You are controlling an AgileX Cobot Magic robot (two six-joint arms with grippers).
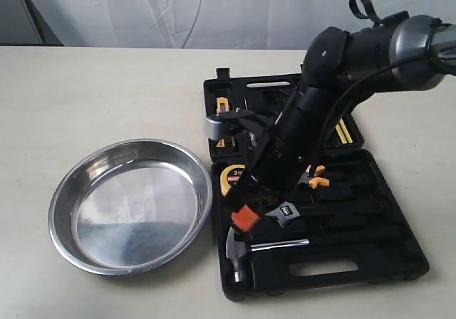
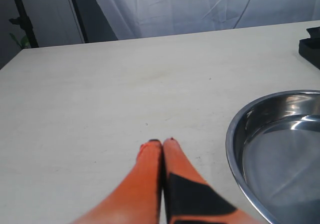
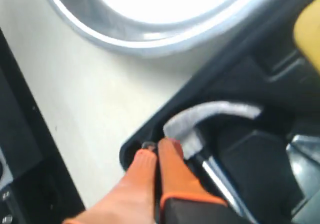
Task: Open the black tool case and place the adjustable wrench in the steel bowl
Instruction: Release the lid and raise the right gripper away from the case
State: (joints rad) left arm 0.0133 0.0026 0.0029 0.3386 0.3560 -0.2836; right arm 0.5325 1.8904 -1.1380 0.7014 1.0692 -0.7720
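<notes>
On a pale counter [image 1: 107, 84] before a white drape [image 1: 214, 6], the black case [image 1: 385, 262] lies open beside the empty steel bowl [image 1: 135, 205]; the wrench [image 1: 287, 214] sits in the case, near the hammer [image 1: 239, 251]. Both end effectors are closed on nothing: the right end effector [image 3: 156, 146] dips beside the wrench and likely must spread to grasp it, while the left end effector [image 2: 161, 143] hovers over bare counter.

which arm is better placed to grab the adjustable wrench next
Right. The right gripper hangs over the open black tool case near the adjustable wrench; the left gripper is over the table beyond the steel bowl.
</notes>
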